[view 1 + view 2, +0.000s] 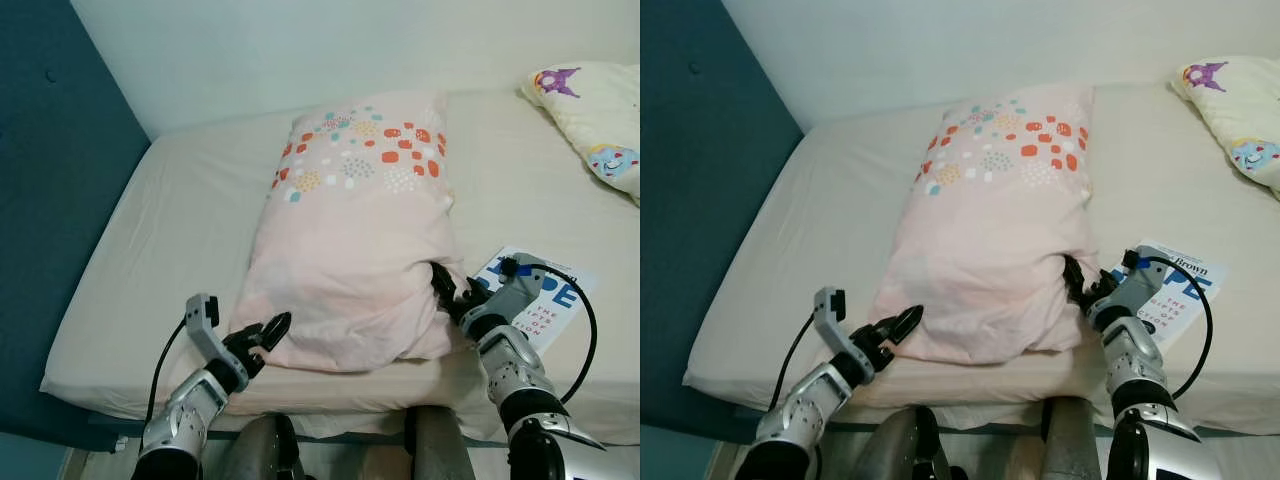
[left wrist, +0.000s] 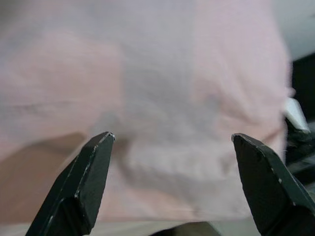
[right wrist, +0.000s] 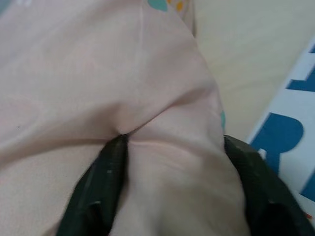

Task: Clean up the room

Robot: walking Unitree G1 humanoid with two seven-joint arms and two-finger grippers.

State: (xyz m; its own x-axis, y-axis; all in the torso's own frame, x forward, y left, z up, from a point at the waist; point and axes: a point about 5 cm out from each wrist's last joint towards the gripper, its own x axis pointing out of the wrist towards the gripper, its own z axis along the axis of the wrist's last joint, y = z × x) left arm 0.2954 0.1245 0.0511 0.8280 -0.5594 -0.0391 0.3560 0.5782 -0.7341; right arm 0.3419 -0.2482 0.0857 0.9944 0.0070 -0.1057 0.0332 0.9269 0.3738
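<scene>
A pink pillow (image 1: 350, 240) with coloured dots at its far end lies lengthwise on the cream bed (image 1: 170, 220). My left gripper (image 1: 275, 333) is open at the pillow's near left corner, fingertips just at the fabric; in the left wrist view the pillow (image 2: 162, 73) lies between and beyond the fingers (image 2: 88, 182). My right gripper (image 1: 450, 288) presses into the pillow's near right side. In the right wrist view its fingers (image 3: 106, 182) stand apart with a bulge of pillow fabric (image 3: 172, 187) between them.
A white book with blue lettering (image 1: 555, 300) lies on the bed under my right wrist. A cream cartoon-print pillow (image 1: 600, 120) sits at the far right. A dark blue padded panel (image 1: 50, 200) bounds the bed's left side, and a pale wall its far side.
</scene>
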